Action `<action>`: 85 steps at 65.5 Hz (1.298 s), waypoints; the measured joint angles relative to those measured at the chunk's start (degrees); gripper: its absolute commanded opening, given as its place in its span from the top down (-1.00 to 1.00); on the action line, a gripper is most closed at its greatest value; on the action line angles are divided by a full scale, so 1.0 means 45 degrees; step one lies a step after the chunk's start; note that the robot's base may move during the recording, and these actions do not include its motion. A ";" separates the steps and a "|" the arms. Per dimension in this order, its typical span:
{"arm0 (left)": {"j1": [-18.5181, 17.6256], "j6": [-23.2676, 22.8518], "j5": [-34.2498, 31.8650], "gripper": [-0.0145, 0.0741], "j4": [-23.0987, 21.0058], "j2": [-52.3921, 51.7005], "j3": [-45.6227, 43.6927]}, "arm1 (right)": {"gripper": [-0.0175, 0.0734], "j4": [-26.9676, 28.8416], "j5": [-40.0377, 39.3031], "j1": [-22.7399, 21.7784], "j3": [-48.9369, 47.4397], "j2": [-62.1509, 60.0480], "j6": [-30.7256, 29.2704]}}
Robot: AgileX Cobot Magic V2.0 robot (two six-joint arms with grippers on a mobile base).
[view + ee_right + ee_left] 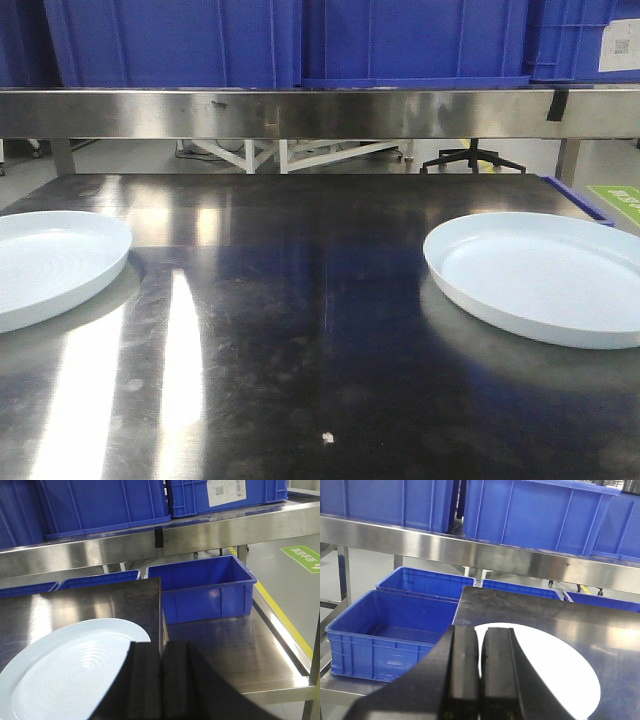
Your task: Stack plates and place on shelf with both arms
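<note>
Left plate [55,265] and right plate [545,275] lie flat, well apart on the tabletop [320,330]; left gripper [480,637] and right gripper [161,652] both pinched closed, empty, so you open one wide, take a near rim, lift level.

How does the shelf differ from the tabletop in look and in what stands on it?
The shelf is bright brushed steel; the tabletop is dark and glossy. The shelf carries blue crates; the tabletop carries two pale plates. The shelf sits higher, behind the tabletop. Both are flat and reflect light.
</note>
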 measured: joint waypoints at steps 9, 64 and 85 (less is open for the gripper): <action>0.0000 0.0000 0.0000 0.48 0.0000 0.0000 0.0000 | 0.49 0.0000 0.0000 0.0000 0.0000 0.0000 0.0000; 0.0000 0.0000 0.0360 0.48 0.0000 0.0097 -0.0366 | 0.49 0.0000 0.0000 0.0000 0.0000 0.0000 0.0000; -0.0243 0.0020 0.6674 0.48 0.1106 0.7873 -1.0857 | 0.49 0.0000 0.0000 0.0000 0.0000 0.0000 0.0000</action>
